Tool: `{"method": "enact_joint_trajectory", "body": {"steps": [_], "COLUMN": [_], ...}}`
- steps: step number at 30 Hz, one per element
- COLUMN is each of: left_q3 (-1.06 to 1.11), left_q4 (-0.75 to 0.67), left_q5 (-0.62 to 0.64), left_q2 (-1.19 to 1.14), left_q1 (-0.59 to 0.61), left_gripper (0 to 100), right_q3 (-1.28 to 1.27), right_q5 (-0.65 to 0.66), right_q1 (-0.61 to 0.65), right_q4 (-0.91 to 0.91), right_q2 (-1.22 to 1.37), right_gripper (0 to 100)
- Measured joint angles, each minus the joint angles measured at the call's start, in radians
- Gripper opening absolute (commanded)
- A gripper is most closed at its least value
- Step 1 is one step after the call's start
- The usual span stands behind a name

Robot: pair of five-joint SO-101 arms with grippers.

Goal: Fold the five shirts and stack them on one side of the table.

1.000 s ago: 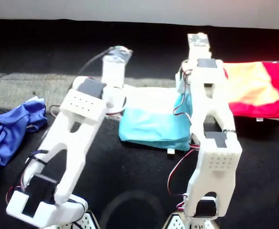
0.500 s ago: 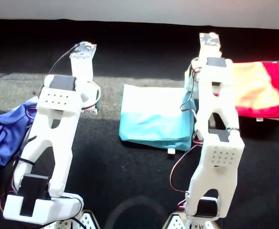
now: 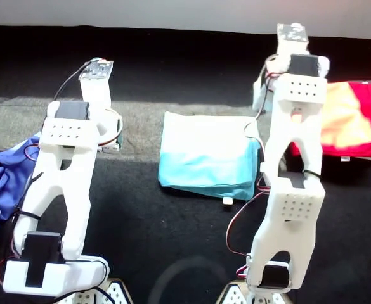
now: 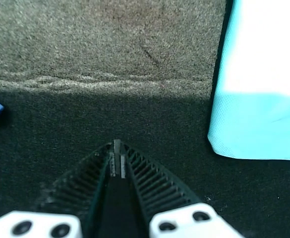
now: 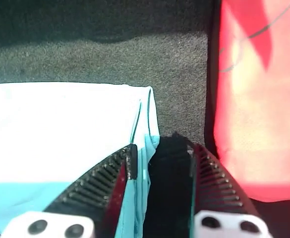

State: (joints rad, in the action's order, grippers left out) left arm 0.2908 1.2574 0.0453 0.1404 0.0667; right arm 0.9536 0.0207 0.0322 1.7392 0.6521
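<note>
A folded turquoise shirt (image 3: 207,158) is seen lying flat at the middle of the dark surface (image 3: 172,240) in the high view, its far half brightly lit. A folded red shirt (image 3: 353,120) is placed at about 2 o'clock from it, near the surface's edge at 3 o'clock, and the two are kept apart by a narrow strip of bare surface. A blue shirt (image 3: 7,177) is left crumpled and unfolded at the 9 o'clock edge, well apart from the turquoise one.

The left arm (image 3: 61,183) is stretched toward 12 o'clock between the blue shirt and the turquoise shirt. In its wrist view the left gripper (image 4: 116,158) is shown closed, its ribbed fingers pressed together with nothing held between them, above bare surface just beside the turquoise shirt's side edge.

The right arm (image 3: 293,190) is extended toward 12 o'clock along the turquoise shirt's 3 o'clock edge. The right gripper (image 5: 162,153) is shown with its jaws apart and nothing gripped: one finger is set over the turquoise shirt's edge and the other over the dark gap beside the red shirt. Whether the cloth is touched cannot be told.
</note>
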Motion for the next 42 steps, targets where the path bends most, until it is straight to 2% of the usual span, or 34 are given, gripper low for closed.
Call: {"method": "enact_joint_trajectory", "body": {"steps": [14, 30, 36, 38, 41, 42], "left_q3": [0.0, 0.035, 0.069, 0.069, 0.069, 0.069], "left_q4": [0.0, -0.018, -0.06, -0.061, -0.061, -0.061], "left_q5": [0.0, 0.0, 0.0, 0.0, 0.0, 0.0], "left_q2": [0.0, 0.0, 0.0, 0.0, 0.0, 0.0], "left_q1": [0.0, 0.0, 0.0, 0.0, 0.0, 0.0], "left_gripper": [1, 1, 1, 1, 1, 1], "right_q3": [-0.193, -0.542, -0.574, -0.559, -0.494, -0.47], "right_q5": [-0.035, -0.04, -0.04, -0.04, -0.04, -0.04], "right_q1": [0.161, 0.141, 0.135, 0.135, 0.135, 0.135], "right_q4": [0.002, -0.368, -0.42, -0.419, -0.374, -0.361], "right_q2": [0.002, 0.002, 0.052, 0.086, 0.13, 0.143], "right_gripper": [32.0, 32.1, 31.7, 25.8, 0.2, 0.8]}}
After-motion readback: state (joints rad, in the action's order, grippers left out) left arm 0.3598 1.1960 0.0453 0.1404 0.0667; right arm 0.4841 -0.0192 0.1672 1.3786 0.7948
